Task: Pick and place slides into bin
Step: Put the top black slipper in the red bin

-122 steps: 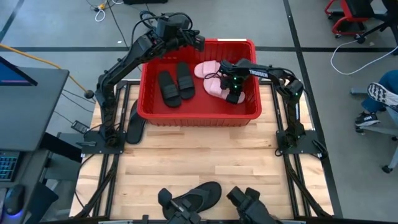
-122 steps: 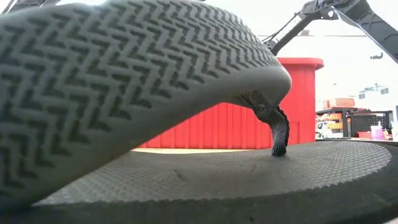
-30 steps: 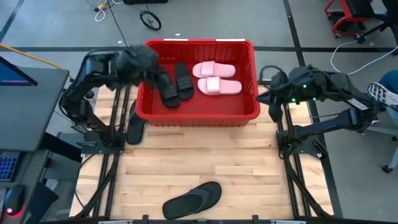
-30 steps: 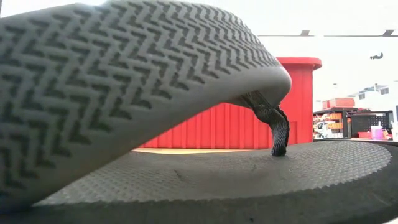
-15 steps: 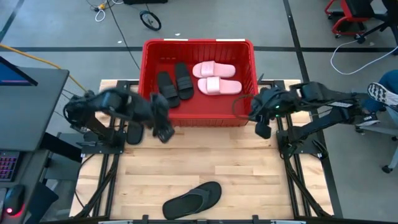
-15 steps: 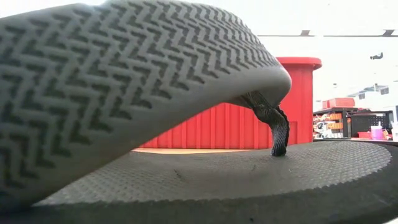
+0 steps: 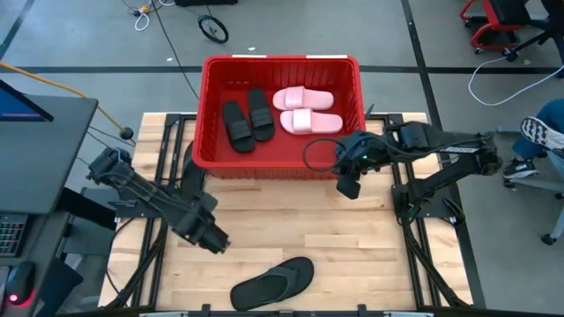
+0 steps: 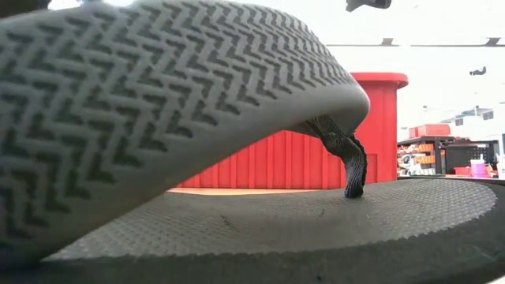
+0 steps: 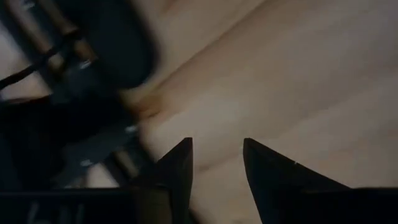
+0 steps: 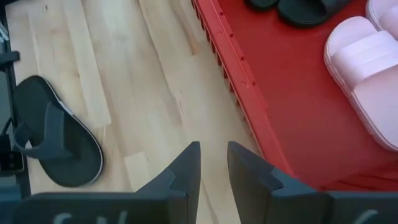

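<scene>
The red bin (image 7: 210,132) stands at the table's far middle. Inside it two black slides (image 7: 247,121) and two pink slides (image 7: 305,110) lie flat on its floor. A black flip-flop (image 7: 273,282) lies sole down at the table's near edge and fills the low view (image 8: 197,118). A second black flip-flop (image 7: 192,180) lies by the bin's near left corner. My left gripper (image 7: 216,242) hangs open over bare wood (image 9: 217,155), to the far left of the near flip-flop. My right gripper (image 7: 348,187) is open with nothing between its fingers (image 10: 213,155), off the bin's near right corner.
Bare wooden table (image 7: 317,238) spreads between the bin and the near flip-flop. The arm bases and their black rails (image 7: 145,207) run along both table sides. A monitor (image 7: 35,132) stands off the left edge, and a person's shoe (image 7: 539,134) shows at the far right.
My left gripper has swung from over the bin's far edge toward the table's near edge and down over the wood, close to the near flip-flop. My right gripper has moved from the pink slides in the bin up and toward the table's near edge, to the bin's near right corner. The slides have stayed put.
</scene>
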You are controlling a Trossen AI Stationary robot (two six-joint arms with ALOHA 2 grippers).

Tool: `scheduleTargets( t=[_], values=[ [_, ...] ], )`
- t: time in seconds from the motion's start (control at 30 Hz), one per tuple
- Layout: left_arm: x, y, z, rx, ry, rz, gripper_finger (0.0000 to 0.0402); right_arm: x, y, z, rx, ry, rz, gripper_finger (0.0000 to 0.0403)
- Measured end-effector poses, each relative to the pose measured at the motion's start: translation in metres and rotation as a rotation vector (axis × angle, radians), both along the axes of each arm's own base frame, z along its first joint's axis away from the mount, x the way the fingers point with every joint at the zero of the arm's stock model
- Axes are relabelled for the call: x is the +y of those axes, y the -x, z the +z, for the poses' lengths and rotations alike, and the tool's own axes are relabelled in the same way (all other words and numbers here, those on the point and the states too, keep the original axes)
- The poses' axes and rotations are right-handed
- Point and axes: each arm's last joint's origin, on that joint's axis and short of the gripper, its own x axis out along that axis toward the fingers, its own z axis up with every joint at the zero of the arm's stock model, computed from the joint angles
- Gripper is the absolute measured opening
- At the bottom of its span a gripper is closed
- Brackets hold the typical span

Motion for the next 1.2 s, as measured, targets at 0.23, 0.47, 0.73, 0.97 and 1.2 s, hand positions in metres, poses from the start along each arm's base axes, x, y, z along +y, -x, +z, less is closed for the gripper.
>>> scheduleTargets(
  t=[0.23,0.47,0.73,0.97,1.2],
  values=[
    [0.028,0.032,-0.063,0.256,-0.119,-0.015,0.0157,0.001,-0.013,-0.003,-0.034,-0.007,-0.007,0.0085],
    [0.061,0.037,-0.117,0.253,-0.032,-0.052,0.0167,0.001,-0.022,-0.002,-0.083,-0.01,-0.007,0.0085],
    [0.085,0.041,-0.128,0.295,-0.106,-0.029,0.0161,0.001,-0.022,-0.002,-0.088,-0.036,-0.038,0.0085],
    [0.085,0.026,-0.134,0.158,-0.022,-0.045,0.0167,0.001,-0.022,-0.002,-0.089,-0.039,-0.037,0.0085],
    [0.089,0.022,-0.134,0.121,-0.065,-0.037,0.0166,0.001,-0.022,-0.002,-0.089,-0.039,-0.037,0.0085]
  ],
)
